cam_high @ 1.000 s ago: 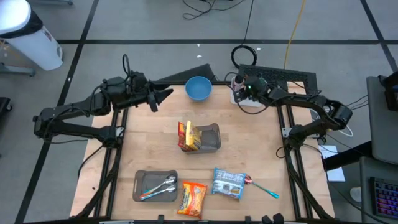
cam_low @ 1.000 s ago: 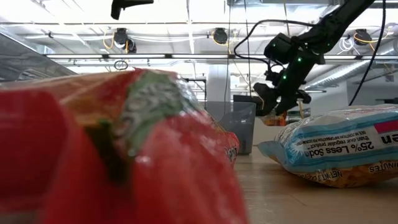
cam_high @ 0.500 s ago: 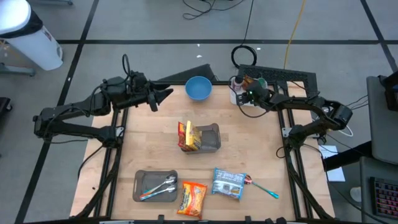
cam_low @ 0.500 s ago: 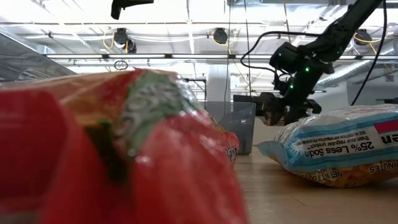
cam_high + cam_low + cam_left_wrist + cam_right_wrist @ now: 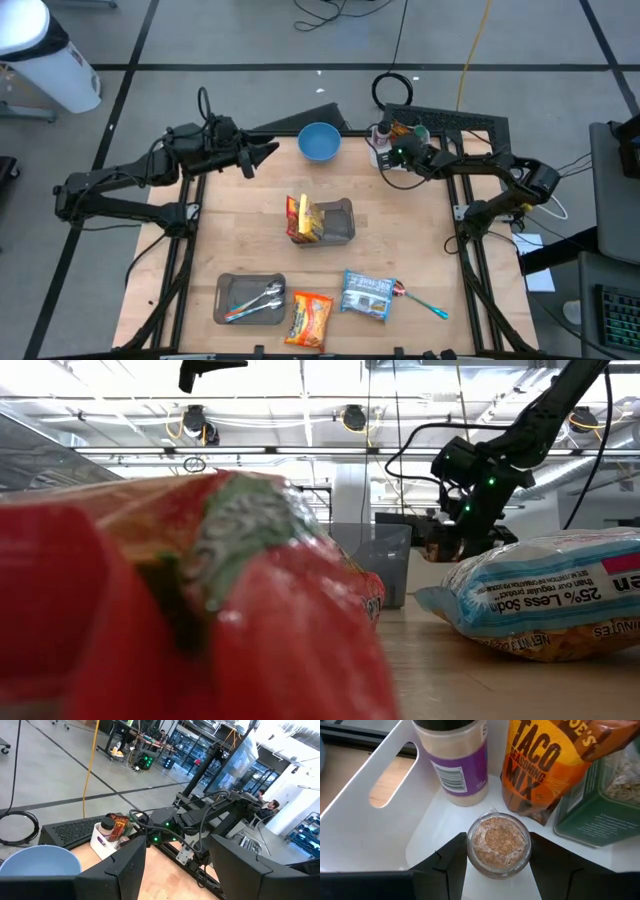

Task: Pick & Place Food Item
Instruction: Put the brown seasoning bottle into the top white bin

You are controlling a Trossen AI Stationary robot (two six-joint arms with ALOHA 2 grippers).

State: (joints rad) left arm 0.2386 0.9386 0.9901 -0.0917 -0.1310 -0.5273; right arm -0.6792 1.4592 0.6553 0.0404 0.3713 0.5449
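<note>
A small clear jar of brown granules sits between the fingers of my right gripper, which is shut on it inside the white bin at the table's far right corner. In the low view this gripper hangs low behind the blue packet. My left gripper stands open and level near the far left, beside the blue bowl, with nothing between its fingers. My right gripper pinches the jar's round wall between its two fingers, one on each side. It comes slanting down from the table's right side. The jar stands upright, top up; whether its base rests on the bin's floor, I cannot tell.
The bin also holds a purple-labelled shaker, a taco seasoning pouch and a green tin. Mid-table is a grey container with snack packets. Near the front lie a tray of spoons, two packets and a spoon.
My right gripper has sunk with the jar, down into the white bin, and rolled a little; its fingers keep the same gap. My left arm has kept still.
</note>
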